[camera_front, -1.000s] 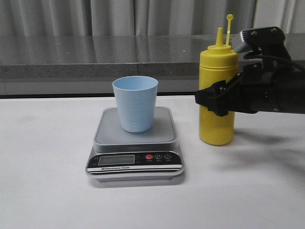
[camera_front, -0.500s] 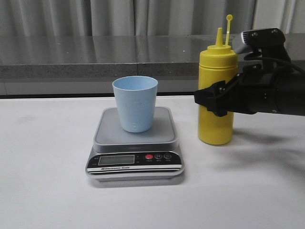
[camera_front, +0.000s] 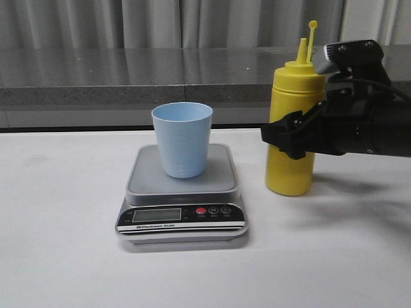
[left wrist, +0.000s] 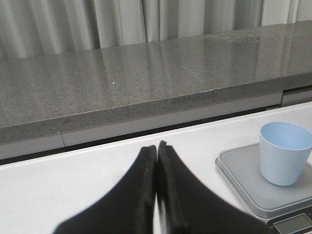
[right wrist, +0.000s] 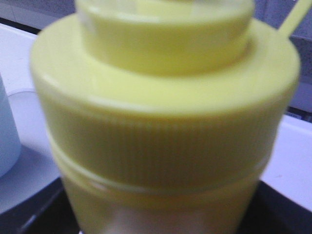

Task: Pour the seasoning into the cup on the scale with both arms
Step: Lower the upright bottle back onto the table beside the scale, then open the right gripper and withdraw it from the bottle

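Front view: the seasoning [camera_front: 292, 128], a tall yellow squeeze bottle with a pointed nozzle and a tethered cap standing up beside it, is seen on the white tabletop [camera_front: 64, 244], just to the right of the scale [camera_front: 182, 192] and leaning slightly to the right at its top. It is surrounded at its middle by the right hand [camera_front: 290, 133], whose black fingers are open around the bottle's body. The cup [camera_front: 182, 138], pale blue and upright, is placed on the scale's grey platform, apart from the bottle. In the right wrist view the frame is filled by the bottle's ribbed yellow collar [right wrist: 161, 141], blurred by closeness. In the left wrist view the left hand [left wrist: 156, 151] is shown with its two dark fingers pressed together and nothing held between them, well apart from the cup [left wrist: 284, 152] and the scale platform [left wrist: 243, 180].
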